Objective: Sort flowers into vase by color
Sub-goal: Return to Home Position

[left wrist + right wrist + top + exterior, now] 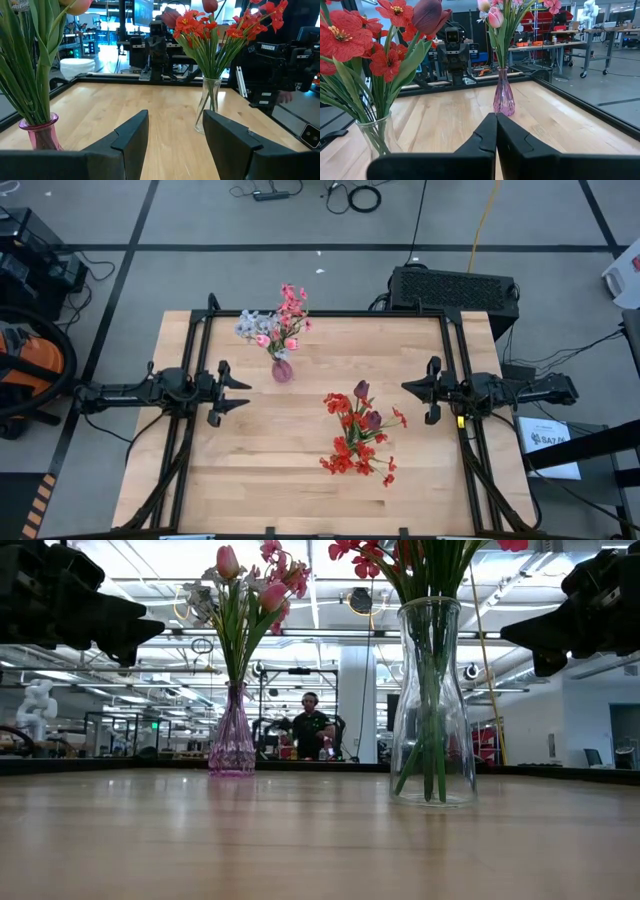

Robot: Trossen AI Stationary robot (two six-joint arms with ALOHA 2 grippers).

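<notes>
Flanking flowers (355, 445), left end effector (246, 393) and right end effector (408, 388) hug table (300, 490) edges.

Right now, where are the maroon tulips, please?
High view: the maroon tulips stand in the clear vase with the red flowers, nearest the right gripper.

Left claw (243, 393) raised and spread apart, right claw (410, 388) raised and pressed closed, both arms pointing inward

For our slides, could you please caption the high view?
Pink and white flowers in the violet vase, red flowers in the clear vase; left gripper and right gripper flank them.
</notes>
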